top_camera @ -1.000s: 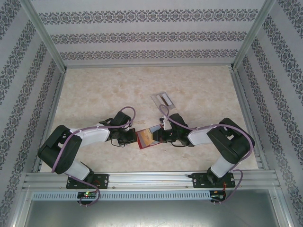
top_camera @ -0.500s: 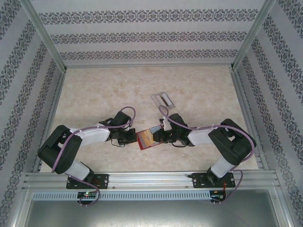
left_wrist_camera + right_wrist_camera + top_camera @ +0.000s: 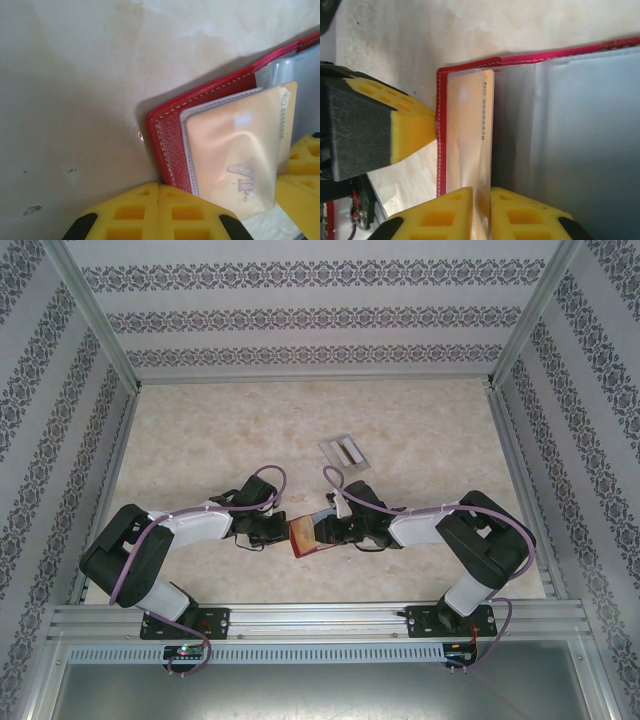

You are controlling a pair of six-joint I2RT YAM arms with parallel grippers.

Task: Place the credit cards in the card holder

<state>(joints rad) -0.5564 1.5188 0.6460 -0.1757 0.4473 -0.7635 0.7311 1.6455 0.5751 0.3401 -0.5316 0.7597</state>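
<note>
Pale beige tabletop (image 3: pixel 200 440) with a faint marbled pattern, framed by metal rails; near its front edge, about centre, an open red card holder (image 3: pixel 305 537) resting on it; farther back and slightly right, well apart, a translucent grey tray (image 3: pixel 343 451), lying askew.

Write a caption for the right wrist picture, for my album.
Right gripper sits part open around an orange-yellow card inside the open red card holder; the shut left gripper presses its edge.

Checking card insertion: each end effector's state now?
Left end effector: closed, at the card holder's edge.
Right end effector: part open around the orange credit card.
</note>
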